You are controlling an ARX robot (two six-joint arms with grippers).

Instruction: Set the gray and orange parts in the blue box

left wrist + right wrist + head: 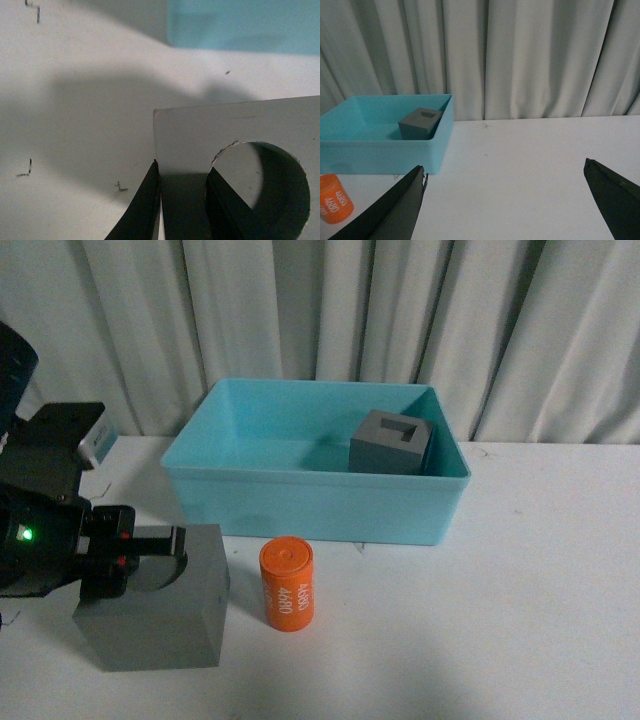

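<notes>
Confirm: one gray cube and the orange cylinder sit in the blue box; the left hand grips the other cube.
No. The front view shows the orange cylinder on the table outside the blue box. One gray cube is inside, and the left hand grips the round-hole cube.

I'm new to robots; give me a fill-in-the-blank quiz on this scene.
The gray cube inside the blue box has a ____ hole.
The cylinder on the table is ____.
The left gripper clamps the second gray cube, whose hole is ____.
The jaws of the right gripper stand ____.
Answers: rectangular; orange; round; open.
</notes>
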